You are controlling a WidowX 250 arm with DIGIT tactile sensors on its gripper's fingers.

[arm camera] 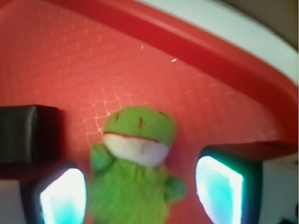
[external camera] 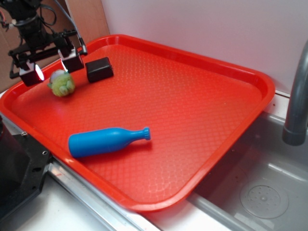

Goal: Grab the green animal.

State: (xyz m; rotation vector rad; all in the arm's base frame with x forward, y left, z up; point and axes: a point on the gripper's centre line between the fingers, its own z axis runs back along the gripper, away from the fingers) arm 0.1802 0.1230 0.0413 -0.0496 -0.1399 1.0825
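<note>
Hovering over the far left corner of the red tray (external camera: pixel 202 96), the gripper (external camera: pixel 51 67) is standing with its fingers apart, one lit pad on each side of the green animal (external camera: pixel 61 83). From where I am watching, the toy is lying on the tray floor at about ten o'clock from the tray's middle, close under the rim, and the wrist view is showing it sitting between the two glowing pads (arm camera: pixel 63 198), a gap visible on each side. So nothing is being squeezed yet; the jaws are bracketing the plush, not pressing it.

At roughly two o'clock from the toy, just beside it, the black block (external camera: pixel 99 69) is resting on the tray, near the gripper's outer finger. Well apart, toward five o'clock from the toy, the blue bottle (external camera: pixel 107 141) is lying on its side, its neck pointing toward the sink (external camera: pixel 269 192) off the tray's right edge.

As I judge it, the approach and the lining-up are looking done: the hand is sitting centred on the right object. What is remaining is a last bit of lowering, if any is needed, then closing on the soft body and lifting it clear. I cannot tell whether the fingertips are touching the tray.
</note>
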